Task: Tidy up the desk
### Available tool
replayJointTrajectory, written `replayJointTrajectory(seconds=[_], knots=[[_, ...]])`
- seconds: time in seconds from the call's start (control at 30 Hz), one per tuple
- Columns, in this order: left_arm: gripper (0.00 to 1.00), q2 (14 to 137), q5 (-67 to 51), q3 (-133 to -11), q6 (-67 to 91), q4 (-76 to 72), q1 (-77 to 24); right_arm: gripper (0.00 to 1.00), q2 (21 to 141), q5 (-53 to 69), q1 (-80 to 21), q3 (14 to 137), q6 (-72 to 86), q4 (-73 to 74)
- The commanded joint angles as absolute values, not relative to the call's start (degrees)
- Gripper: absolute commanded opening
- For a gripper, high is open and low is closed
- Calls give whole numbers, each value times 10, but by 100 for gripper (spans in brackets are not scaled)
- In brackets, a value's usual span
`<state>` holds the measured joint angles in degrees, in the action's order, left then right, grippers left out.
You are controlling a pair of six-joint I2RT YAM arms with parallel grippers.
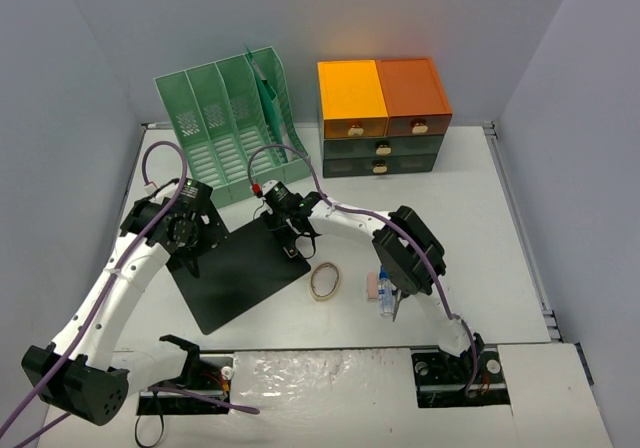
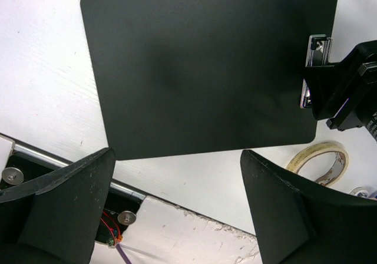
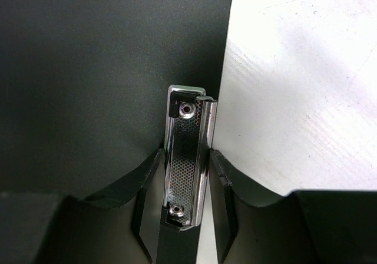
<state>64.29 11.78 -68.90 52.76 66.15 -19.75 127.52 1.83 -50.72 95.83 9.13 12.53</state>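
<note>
Two fingers (image 3: 147, 172) of the right gripper (image 3: 187, 164) pinch the metal clip (image 3: 187, 140) of the black clipboard (image 3: 88, 69) at lower centre. The bare white desk (image 3: 306, 99) spreads right. The left gripper (image 2: 177, 153) hangs wide open above the clipboard's lower edge, with a tape roll (image 2: 321, 161) at lower right.

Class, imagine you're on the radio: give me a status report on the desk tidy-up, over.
Status: left gripper open, over clipboard. Then right gripper shut on its metal clip. The desk not yet tidy; tape roll loose beside clipboard.
</note>
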Motion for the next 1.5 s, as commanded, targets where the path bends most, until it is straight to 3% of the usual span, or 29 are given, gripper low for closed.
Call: replayJointTrajectory(seconds=[0.0,0.2,0.5,0.8,1.07,1.17,1.33,1.47], knots=[[85,646,113,-697,520,640,-192,0,1285,11,-512,964,95,140],[85,642,116,-698,508,631,-192,0,1249,-26,-501,982,112,162],[85,634,120,-708,452,613,-194,0,1215,-90,-489,1130,104,276],[85,601,111,-704,386,569,-198,0,1214,-66,-462,1259,116,366],[85,602,99,-700,366,563,-202,0,1185,-28,-448,1276,138,371],[85,609,121,-710,347,565,-233,0,1174,-40,-447,1278,142,374],[86,650,246,-759,335,599,-376,0,1174,-42,-448,1281,148,379],[86,650,284,-776,346,602,-412,0,1172,-78,-457,1295,147,387]])
